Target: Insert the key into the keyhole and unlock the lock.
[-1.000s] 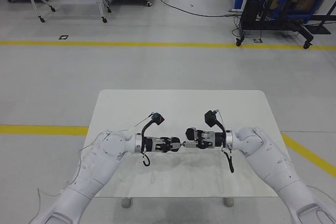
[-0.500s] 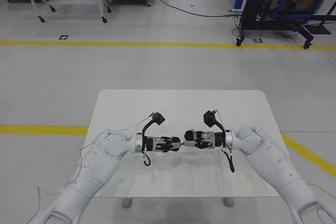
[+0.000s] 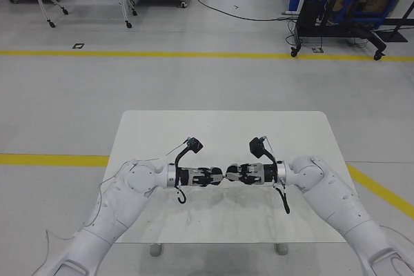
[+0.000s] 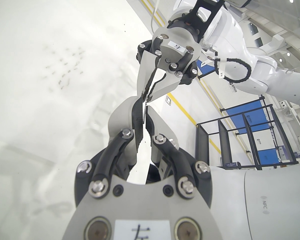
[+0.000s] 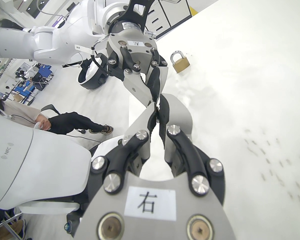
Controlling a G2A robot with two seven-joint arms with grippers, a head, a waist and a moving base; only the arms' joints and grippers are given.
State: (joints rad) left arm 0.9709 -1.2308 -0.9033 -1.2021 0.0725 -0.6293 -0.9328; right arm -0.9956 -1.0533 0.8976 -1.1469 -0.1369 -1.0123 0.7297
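Note:
A thin metal key [image 4: 145, 112] is pinched edge-on between the dark pads of my left gripper [image 4: 143, 106]. My right gripper [image 4: 146, 98] meets it tip to tip and is shut on the key's other end. Over the middle of the white table [image 3: 221, 131], the left gripper [image 3: 219, 175] and right gripper [image 3: 228, 174] touch at their tips. From the right wrist, my right gripper [image 5: 157, 107] faces the left gripper [image 5: 155, 99]. A brass padlock [image 5: 181, 63] with its shackle closed lies flat on the table behind the left gripper, apart from both.
Small dark scuff marks [image 5: 272, 151] dot the tabletop beside the grippers. The table's near edge [image 3: 214, 241] lies just below both forearms. A wide bare stretch of table lies toward the far side.
The two grippers have closed the small gap between them and now meet tip to tip at the key. Both arms stay over the table's middle.

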